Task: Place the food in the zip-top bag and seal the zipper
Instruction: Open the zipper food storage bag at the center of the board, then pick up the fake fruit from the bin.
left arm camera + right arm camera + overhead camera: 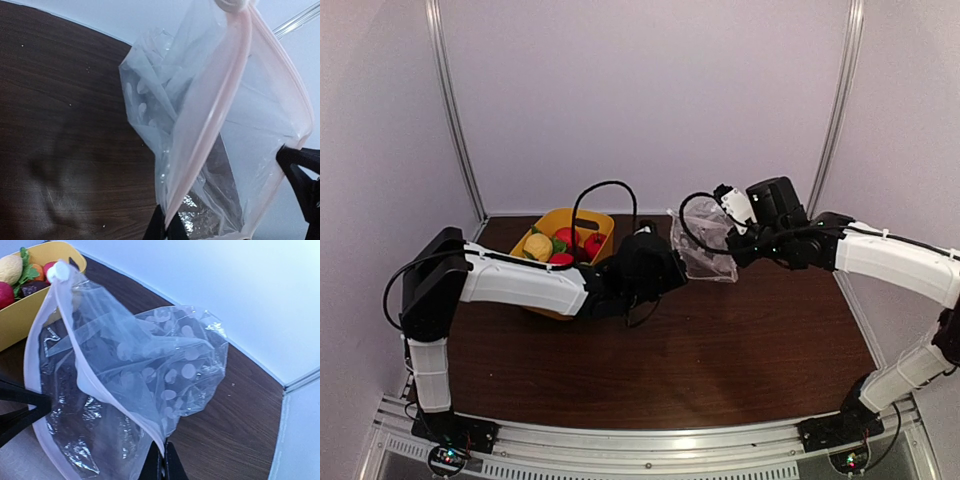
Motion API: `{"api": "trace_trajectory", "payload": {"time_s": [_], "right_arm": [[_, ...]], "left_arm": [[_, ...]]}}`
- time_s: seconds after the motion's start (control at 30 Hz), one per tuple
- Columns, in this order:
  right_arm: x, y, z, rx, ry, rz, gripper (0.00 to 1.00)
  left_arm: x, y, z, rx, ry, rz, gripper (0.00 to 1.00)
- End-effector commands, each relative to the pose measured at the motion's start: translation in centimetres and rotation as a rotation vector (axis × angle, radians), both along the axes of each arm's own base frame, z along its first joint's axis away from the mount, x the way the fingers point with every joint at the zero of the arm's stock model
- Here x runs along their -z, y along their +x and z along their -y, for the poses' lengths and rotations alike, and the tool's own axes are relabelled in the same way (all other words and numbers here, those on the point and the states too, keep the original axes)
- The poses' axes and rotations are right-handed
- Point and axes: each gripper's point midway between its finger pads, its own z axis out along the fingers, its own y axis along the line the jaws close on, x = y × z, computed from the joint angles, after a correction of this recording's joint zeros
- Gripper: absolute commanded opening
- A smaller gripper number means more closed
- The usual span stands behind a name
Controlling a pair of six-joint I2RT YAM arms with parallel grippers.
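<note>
Dark wooden table (pixel 720 340), overhead: the zip-top bag (pixel 705 250) hangs between both arms, with the food (pixel 563 245) in a yellow tub (pixel 600 222) to its left, nearer the left arm.
Wrist views: the left gripper (pixel 167 231) pinches the zipper (pixel 210 115) rim, and the right gripper (pixel 162 467) clamps the opposite rim.

Food (pixel 560 245) in tub (pixel 563 213), bag (pixel 705 258) right of tub

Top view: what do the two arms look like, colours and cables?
The left arm and right arm have white shell links with black joints. A black cable arches over each arm. The left gripper and right gripper are black.
</note>
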Motion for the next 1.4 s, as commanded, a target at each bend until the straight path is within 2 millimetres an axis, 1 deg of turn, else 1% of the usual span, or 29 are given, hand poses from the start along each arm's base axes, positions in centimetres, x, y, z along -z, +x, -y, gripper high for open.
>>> {"api": "trace_trajectory", "payload": {"time_s": [0.0, 0.1, 0.13, 0.17, 0.23, 0.3, 0.33, 0.4, 0.47, 0.5, 0.53, 0.57, 0.63, 0.67, 0.7, 0.73, 0.8, 0.9, 0.93, 1.03, 1.07, 1.1, 1.17, 1.2, 1.27, 1.3, 1.37], "right_arm": [[-5.8, 1.1, 3.6, 0.172, -0.058, 0.182, 0.00], [-7.5, 0.7, 4.0, 0.159, -0.071, 0.203, 0.00], [-7.8, 0.5, 4.1, 0.150, -0.078, 0.211, 0.00], [-8.0, 0.4, 4.2, 0.143, -0.084, 0.215, 0.00], [-7.7, 0.4, 4.6, 0.152, -0.113, 0.218, 0.00], [-7.3, 0.5, 5.2, 0.176, -0.154, 0.213, 0.00], [-7.1, 0.5, 5.4, 0.185, -0.168, 0.210, 0.00], [-7.0, 0.6, 5.8, 0.198, -0.183, 0.202, 0.00], [-6.6, 0.7, 6.1, 0.207, -0.189, 0.195, 0.00], [-6.5, 0.8, 6.4, 0.214, -0.183, 0.191, 0.00], [-6.4, 1.0, 6.6, 0.224, -0.170, 0.185, 0.00], [-6.2, 1.1, 7.0, 0.230, -0.162, 0.175, 0.00], [-5.8, 1.6, 7.6, 0.244, -0.132, 0.156, 0.00], [-5.6, 1.9, 8.2, 0.257, -0.124, 0.154, 0.00], [-5.4, 2.2, 8.4, 0.259, -0.117, 0.152, 0.00], [-5.1, 2.3, 8.7, 0.260, -0.118, 0.153, 0.00], [-4.6, 2.6, 9.1, 0.263, -0.121, 0.161, 0.00], [-4.7, 3.1, 10.5, 0.304, -0.133, 0.189, 0.00], [-4.9, 3.2, 11.1, 0.322, -0.137, 0.197, 0.00], [-6.3, 3.6, 13.6, 0.389, -0.141, 0.219, 0.00], [-6.9, 3.6, 14.5, 0.411, -0.147, 0.230, 0.00], [-7.5, 3.5, 15.3, 0.429, -0.157, 0.244, 0.00], [-8.5, 3.1, 16.2, 0.447, -0.185, 0.267, 0.00], [-8.6, 2.9, 16.3, 0.443, -0.189, 0.269, 0.00], [-8.2, 2.6, 15.9, 0.420, -0.168, 0.249, 0.00], [-7.4, 2.5, 15.3, 0.397, -0.154, 0.228, 0.00], [-5.0, 2.3, 14.0, 0.346, -0.151, 0.180, 0.00]], "left_arm": [[1.0, 0.9, 0.0, -0.020, 0.016, 0.013, 0.00], [1.0, 0.9, 0.2, -0.018, 0.015, 0.012, 0.00], [0.9, 1.0, 0.3, -0.017, 0.013, 0.019, 0.00], [0.4, 1.0, 0.5, -0.011, -0.001, 0.038, 0.00], [-0.9, 1.0, 1.3, 0.029, -0.021, 0.096, 0.00], [-1.5, 1.1, 1.8, 0.045, -0.012, 0.115, 0.00], [-2.2, 1.1, 2.0, 0.056, -0.012, 0.132, 0.00], [-4.0, 0.7, 2.8, 0.116, -0.021, 0.204, 0.01], [-6.2, -0.1, 3.9, 0.202, -0.023, 0.281, 0.25], [-7.0, -0.4, 4.0, 0.226, -0.009, 0.303, 0.34], [-7.7, -0.8, 3.8, 0.244, 0.005, 0.313, 0.42], [-7.9, -1.1, 3.6, 0.257, 0.017, 0.315, 0.48], [-8.5, -1.9, 2.3, 0.278, 0.067, 0.303, 0.56], [-8.6, -2.4, 1.5, 0.290, 0.099, 0.300, 0.59], [-7.9, -2.9, 0.3, 0.295, 0.151, 0.285, 0.62], [-7.7, -3.2, -1.0, 0.287, 0.198, 0.287, 0.64], [-7.1, -3.7, -4.1, 0.256, 0.302, 0.289, 0.73], [-6.9, -3.9, -9.0, 0.212, 0.432, 0.263, 0.79], [-6.8, -3.6, -10.9, 0.188, 0.472, 0.239, 0.83], [-6.5, -2.2, -16.8, 0.100, 0.585, 0.155, 0.85], [-6.4, -1.6, -18.7, 0.061, 0.619, 0.133, 0.88], [-6.1, -1.1, -20.5, 0.036, 0.654, 0.112, 0.89], [-5.6, -0.2, -23.3, -0.001, 0.715, 0.073, 0.89], [-5.2, 0.3, -24.5, -0.008, 0.732, 0.047, 0.89], [-4.0, 0.9, -26.2, -0.013, 0.763, -0.027, 0.89], [-3.3, 1.2, -27.1, -0.020, 0.778, -0.067, 0.89], [-2.0, 1.8, -28.2, -0.027, 0.808, -0.132, 0.89]]}}
